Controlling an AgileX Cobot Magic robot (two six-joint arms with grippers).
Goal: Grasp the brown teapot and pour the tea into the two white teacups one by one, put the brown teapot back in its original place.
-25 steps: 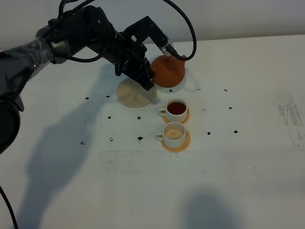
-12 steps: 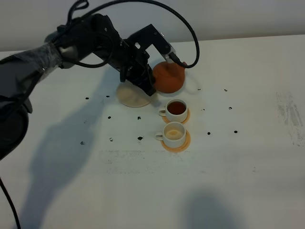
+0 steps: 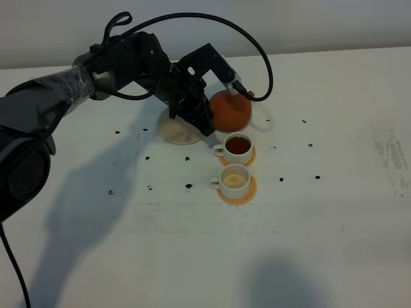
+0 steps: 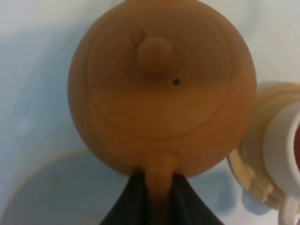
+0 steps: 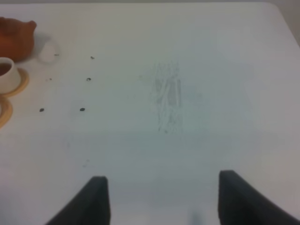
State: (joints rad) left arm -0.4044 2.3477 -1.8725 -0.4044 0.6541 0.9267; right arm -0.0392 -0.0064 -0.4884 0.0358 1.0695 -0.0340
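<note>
left pincer (image 3: 207,117) was clamped shut on the brown teapot (image 3: 231,110) by its loop handle (image 4: 159,180), both dark fingers (image 4: 133,199) pinching it from either side. the teapot sat upright, lid knob up, between the beige coaster (image 3: 176,130) and the far teacup (image 3: 237,147). it was just behind that cup's rim and beside the coaster's edge rather than on it. couldn't tell if its base touched the counter (image 3: 334,212).

far teacup held dark tea. the near teacup (image 3: 233,180) looked pale inside. each cup sat on one of the orange coasters (image 3: 250,191), the two nearly touching.

the counter's right side carried only small dark specks (image 3: 310,145) and a scuffed patch (image 3: 392,154), all well apart from the cups.

right pincer (image 5: 159,197) hung over that stretch, jaws spread wide, gripping nothing.
</note>
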